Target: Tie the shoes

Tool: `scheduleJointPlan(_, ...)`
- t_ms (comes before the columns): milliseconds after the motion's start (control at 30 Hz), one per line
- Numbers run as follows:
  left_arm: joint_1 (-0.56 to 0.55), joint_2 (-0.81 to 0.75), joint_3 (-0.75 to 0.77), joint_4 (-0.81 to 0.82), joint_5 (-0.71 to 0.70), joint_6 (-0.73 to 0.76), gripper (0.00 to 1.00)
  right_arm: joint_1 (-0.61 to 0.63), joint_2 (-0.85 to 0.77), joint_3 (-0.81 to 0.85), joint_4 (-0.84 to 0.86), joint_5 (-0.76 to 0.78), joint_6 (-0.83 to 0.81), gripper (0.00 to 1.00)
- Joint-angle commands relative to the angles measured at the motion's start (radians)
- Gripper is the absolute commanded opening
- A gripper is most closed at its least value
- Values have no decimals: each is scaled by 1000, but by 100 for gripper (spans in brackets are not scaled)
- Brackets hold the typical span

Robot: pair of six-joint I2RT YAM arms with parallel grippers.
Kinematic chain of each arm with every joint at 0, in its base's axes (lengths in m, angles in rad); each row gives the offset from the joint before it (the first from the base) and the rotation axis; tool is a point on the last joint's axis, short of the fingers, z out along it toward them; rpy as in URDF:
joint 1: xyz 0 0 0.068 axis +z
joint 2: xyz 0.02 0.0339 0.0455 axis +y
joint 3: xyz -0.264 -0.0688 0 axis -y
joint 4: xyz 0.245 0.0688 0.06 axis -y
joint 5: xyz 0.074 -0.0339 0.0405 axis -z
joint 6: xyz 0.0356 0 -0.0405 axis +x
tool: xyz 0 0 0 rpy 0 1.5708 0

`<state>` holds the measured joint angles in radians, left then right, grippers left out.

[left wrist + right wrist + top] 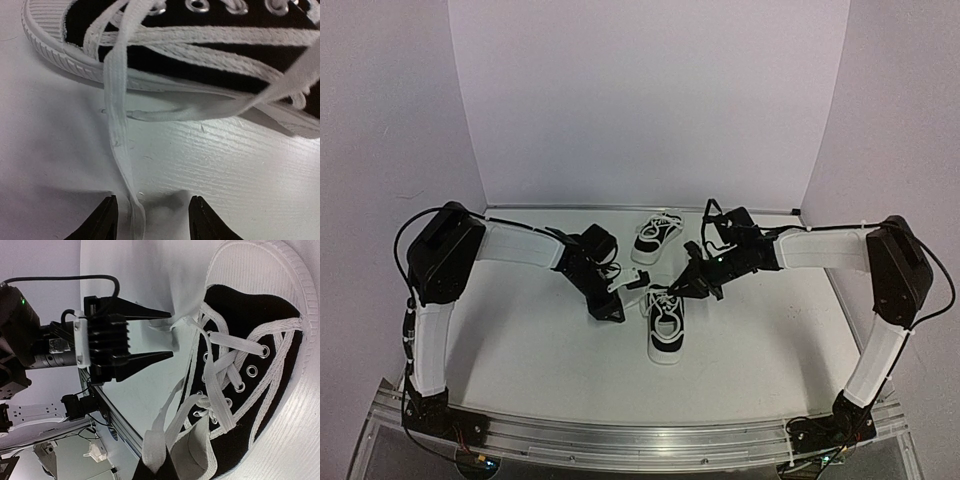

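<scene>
Two black sneakers with white soles and laces lie on the white table (770, 340). The near shoe (666, 328) sits in the middle; the far shoe (657, 236) lies behind it. My left gripper (625, 290) is open at the near shoe's left side. In the left wrist view a loose white lace (117, 125) runs from the shoe (200, 45) down between the open fingertips (107, 220), close to the left one. My right gripper (155, 472) is shut on the other lace (155, 440) above the shoe's opening (260, 355). The left gripper (171, 335) also shows there, open.
White walls close the table at the back and both sides. A metal rail (640, 440) runs along the near edge with the arm bases. Bare table lies left and right of the shoes.
</scene>
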<state>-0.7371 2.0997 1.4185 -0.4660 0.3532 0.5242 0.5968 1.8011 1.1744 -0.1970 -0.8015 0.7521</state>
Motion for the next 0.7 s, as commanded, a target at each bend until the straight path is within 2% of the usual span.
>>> scheduleJointPlan(0, -19, 34, 55, -21, -91, 5, 43, 7, 15, 39, -4, 21, -11, 0)
scheduleJointPlan(133, -18, 9, 44, -3, -133, -32, 15, 7, 12, 41, -7, 28, -12, 0)
scheduleJointPlan(233, -17, -51, 24, 1, -130, -57, 1, 7, 15, 48, -9, 40, -12, 0)
scheduleJointPlan(467, -16, -251, -58, -16, -125, -168, 0, 6, 28, 60, -12, 67, -10, 0)
scheduleJointPlan(667, -71, -435, -134, -123, -78, -192, 0, 4, 41, 84, -15, 90, -5, 0)
